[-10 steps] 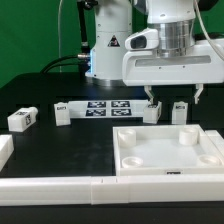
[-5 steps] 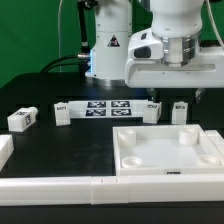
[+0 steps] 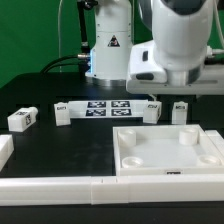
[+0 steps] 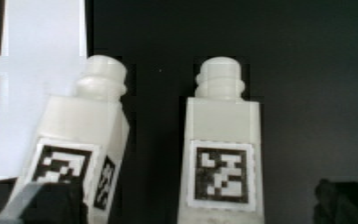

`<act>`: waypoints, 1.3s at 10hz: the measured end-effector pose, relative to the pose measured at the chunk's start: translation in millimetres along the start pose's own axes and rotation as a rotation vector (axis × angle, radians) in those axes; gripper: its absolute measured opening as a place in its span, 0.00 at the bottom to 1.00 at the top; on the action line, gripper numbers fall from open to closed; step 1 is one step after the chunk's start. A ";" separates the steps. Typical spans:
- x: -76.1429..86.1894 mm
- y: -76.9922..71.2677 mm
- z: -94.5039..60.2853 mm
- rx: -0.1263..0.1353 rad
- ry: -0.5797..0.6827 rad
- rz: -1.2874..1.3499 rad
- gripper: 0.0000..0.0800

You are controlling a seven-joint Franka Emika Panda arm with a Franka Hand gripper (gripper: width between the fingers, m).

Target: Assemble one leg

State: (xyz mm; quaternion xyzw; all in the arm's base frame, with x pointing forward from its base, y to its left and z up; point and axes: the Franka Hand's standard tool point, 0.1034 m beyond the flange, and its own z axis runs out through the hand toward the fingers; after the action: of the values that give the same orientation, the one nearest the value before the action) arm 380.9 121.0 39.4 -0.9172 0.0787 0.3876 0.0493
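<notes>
A tabletop assembly scene is being shown from 2 cameras. Nearest in the exterior view, long white border bars (image 3: 70, 186) are lying along the front, and a large square white panel (image 3: 170, 160) with round recesses is sitting just behind them on the exterior view's right.

Beyond the panel, 2 small white pegs are resting on the dark table (image 3: 40, 140), side by side but not touching. These are the leg (image 3: 180, 110) and a neighbouring leg (image 3: 152, 108), each carrying a square tag. The neighbouring leg is sitting just beside the marker board (image 3: 105, 107). A 3rd leg (image 3: 61, 112) and a 4th leg (image 3: 22, 119) are lying well off toward the exterior view's left. The arm's white wrist housing (image 3: 170, 65) is being held above the pair.

In the wrist view both pegs are being looked down on, rounded tips pointing away. The gripper (image 4: 190, 203) is being held over them with its dark fingers (image 4: 30, 200) spread wide apart and clamped on nothing. The other fingertip is only barely being glimpsed at the frame's edge.

The step in hand is judged to be the approach for picking up the leg. To be done well, the gripper is best being centred on that 1 peg alone, so that the neighbour is not being nudged. The fingers should be lowered fully around the flat sides, below the rounded tip, before being closed squarely.
</notes>
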 end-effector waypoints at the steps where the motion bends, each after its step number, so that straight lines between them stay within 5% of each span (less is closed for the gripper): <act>1: -2.4 -2.7 6.5 0.007 -0.099 0.005 0.81; 6: 4.0 -15.4 21.3 -0.010 -0.125 -0.005 0.81; 13: 6.7 -9.8 36.3 -0.012 -0.123 0.000 0.81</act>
State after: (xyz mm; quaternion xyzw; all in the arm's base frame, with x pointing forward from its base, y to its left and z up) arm 361.8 135.4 9.7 -0.8918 0.0732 0.4438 0.0486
